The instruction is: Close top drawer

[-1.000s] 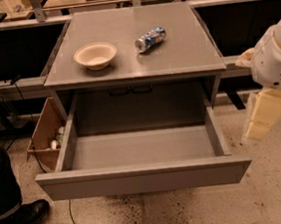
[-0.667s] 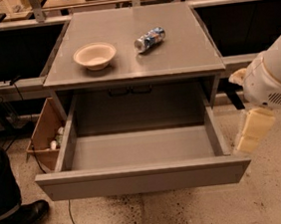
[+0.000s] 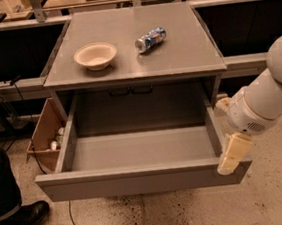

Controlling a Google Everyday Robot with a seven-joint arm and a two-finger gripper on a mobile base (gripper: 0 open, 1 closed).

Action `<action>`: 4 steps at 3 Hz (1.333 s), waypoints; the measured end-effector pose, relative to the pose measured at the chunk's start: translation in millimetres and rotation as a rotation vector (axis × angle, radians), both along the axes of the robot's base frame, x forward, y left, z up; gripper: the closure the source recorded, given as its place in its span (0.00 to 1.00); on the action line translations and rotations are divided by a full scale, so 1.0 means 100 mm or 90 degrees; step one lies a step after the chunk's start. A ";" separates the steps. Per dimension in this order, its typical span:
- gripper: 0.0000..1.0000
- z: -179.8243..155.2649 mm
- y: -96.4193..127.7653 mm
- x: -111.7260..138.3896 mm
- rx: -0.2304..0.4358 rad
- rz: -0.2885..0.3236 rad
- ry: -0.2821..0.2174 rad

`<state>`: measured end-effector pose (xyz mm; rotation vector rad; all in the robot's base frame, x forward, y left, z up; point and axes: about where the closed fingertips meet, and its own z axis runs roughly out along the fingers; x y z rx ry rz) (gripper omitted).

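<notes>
Gripper [image 3: 231, 156] at the open top drawer [image 3: 138, 180], off the bench's [image 3: 185, 54] front right corner; it is open and empty. One bowl [image 3: 95, 55], one can [image 3: 150, 39] on grey top.

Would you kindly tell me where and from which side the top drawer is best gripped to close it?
The top drawer stands pulled out, and its front is flat with no handle, leaving little to pinch. Probably best to press on the front panel from the front, toward the cabinet. The gripper is at its right end; nearer the middle would likely push straighter.
</notes>
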<state>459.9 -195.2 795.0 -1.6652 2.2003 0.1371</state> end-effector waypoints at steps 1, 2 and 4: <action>0.00 -0.52 0.19 0.10 0.043 0.008 0.014; 0.00 -0.79 0.35 0.18 0.067 0.018 0.020; 0.23 -1.16 0.90 0.52 0.105 0.061 0.014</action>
